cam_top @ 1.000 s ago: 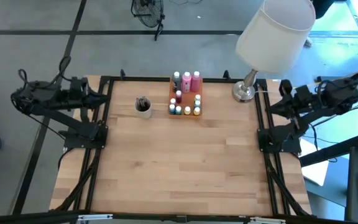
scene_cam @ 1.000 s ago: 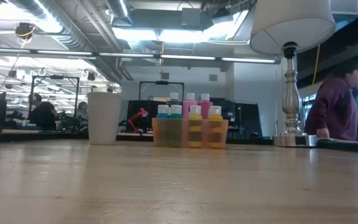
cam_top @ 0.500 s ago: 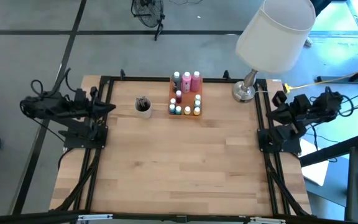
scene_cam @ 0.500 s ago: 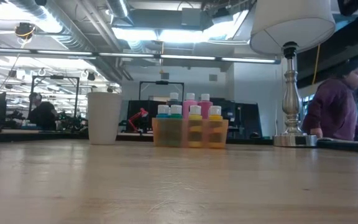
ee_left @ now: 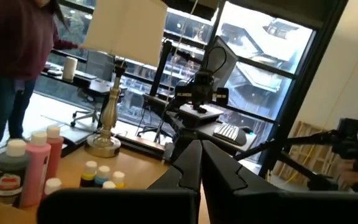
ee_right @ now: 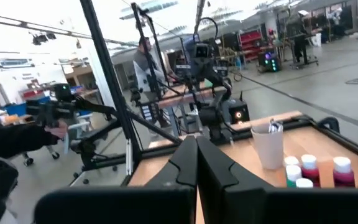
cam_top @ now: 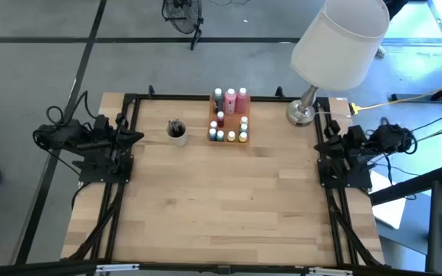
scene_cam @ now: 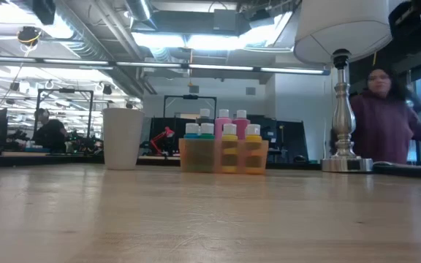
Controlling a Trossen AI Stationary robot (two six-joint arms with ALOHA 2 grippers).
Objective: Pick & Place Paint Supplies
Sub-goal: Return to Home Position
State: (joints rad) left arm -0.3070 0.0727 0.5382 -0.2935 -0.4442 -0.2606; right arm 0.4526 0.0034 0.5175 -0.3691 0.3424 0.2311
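Orange tray [scene_cam: 223,159] at twelve o'clock: three squeeze bottles [scene_cam: 224,121], four paint pots [scene_cam: 206,131] in front. Left gripper [ee_left: 196,150] at nine and right gripper [ee_right: 195,147] at three have their fingers pressed together, empty.

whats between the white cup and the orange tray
Nothing. Only bare table lies between the cup and the tray, which stand apart. The high view shows it.

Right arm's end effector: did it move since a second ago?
Yes. In the high view, the right end effector was level with the lamp base; now it sits lower in the picture, below that base.
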